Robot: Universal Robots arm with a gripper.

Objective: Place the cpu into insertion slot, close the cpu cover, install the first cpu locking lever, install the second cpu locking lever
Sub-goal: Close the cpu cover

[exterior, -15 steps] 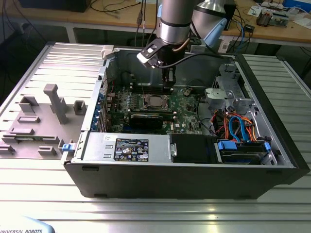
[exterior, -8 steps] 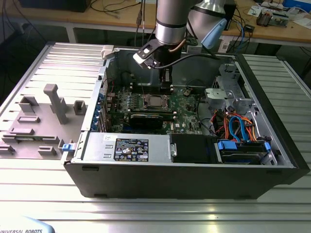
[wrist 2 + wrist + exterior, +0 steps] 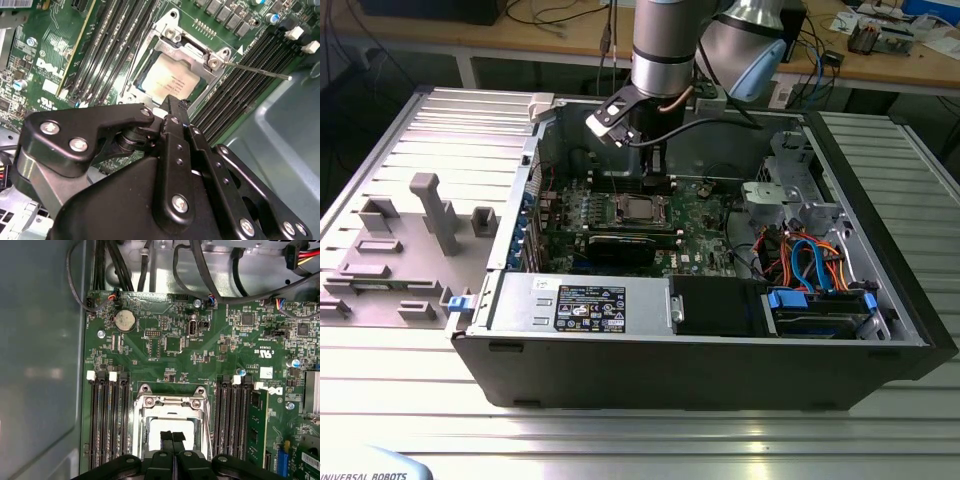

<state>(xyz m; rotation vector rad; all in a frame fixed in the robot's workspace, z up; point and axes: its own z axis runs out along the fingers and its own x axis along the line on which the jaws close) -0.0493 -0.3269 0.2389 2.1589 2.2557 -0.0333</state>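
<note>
Inside the open computer case (image 3: 720,370), the gripper (image 3: 172,435), pinched together and seemingly empty, hangs at one o'clock of the thin, fragile cpu (image 3: 638,208), best held by its edges.

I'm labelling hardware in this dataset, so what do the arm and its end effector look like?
The arm is a silver-grey metal cylinder with a pale blue joint cap. A black cable loops from its wrist. The end effector is matte black, built of flat linkage plates fastened with silver screws, narrowing to two slim fingers.
</note>
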